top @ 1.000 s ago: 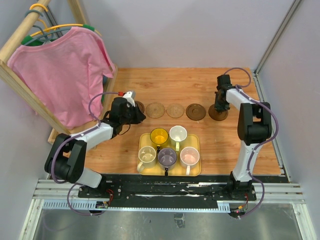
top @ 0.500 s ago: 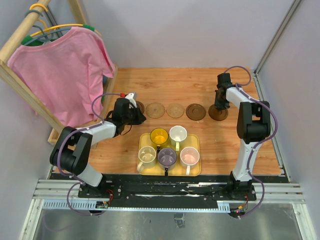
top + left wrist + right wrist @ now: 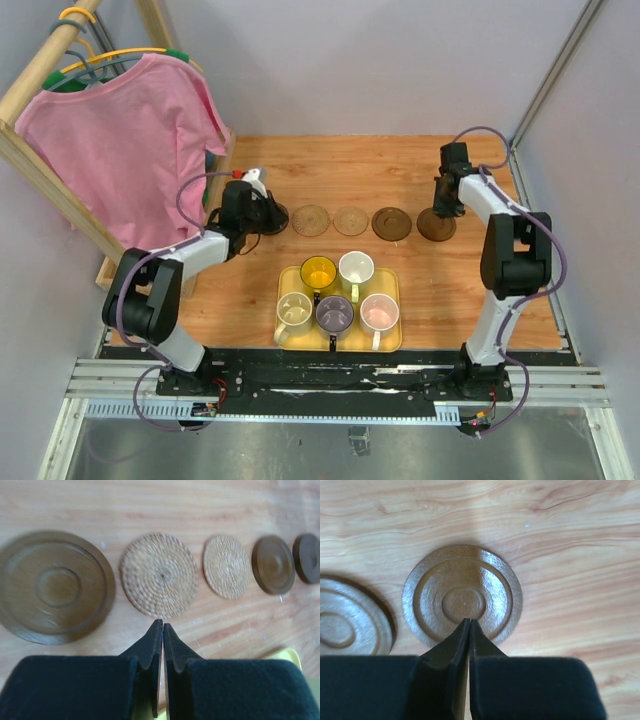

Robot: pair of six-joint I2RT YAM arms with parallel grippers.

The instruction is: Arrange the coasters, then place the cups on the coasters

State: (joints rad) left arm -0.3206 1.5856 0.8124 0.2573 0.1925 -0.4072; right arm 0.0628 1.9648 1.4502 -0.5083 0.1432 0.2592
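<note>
The coasters (image 3: 350,220) lie in a row on the surface (image 3: 380,165), so arranging looks done. All five cups (image 3: 334,312) sit in the tray (image 3: 392,280), unplaced. My left tool (image 3: 163,630) and right tool (image 3: 470,625) are pinched shut, empty.

Left tool (image 3: 161,625) moved farther out; right tool (image 3: 469,621) edged up.

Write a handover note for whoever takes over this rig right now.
Left pincer: shut, empty, tips beside the leftmost brown coaster.
Right pincer: shut, empty, tips over the rightmost brown coaster; contact unclear.
Coasters: all five lie flat in one row.
Cups: all five stand on the yellow tray, none on a coaster.
Done: the row looks arranged.
Left: move each cup onto a coaster.
</note>
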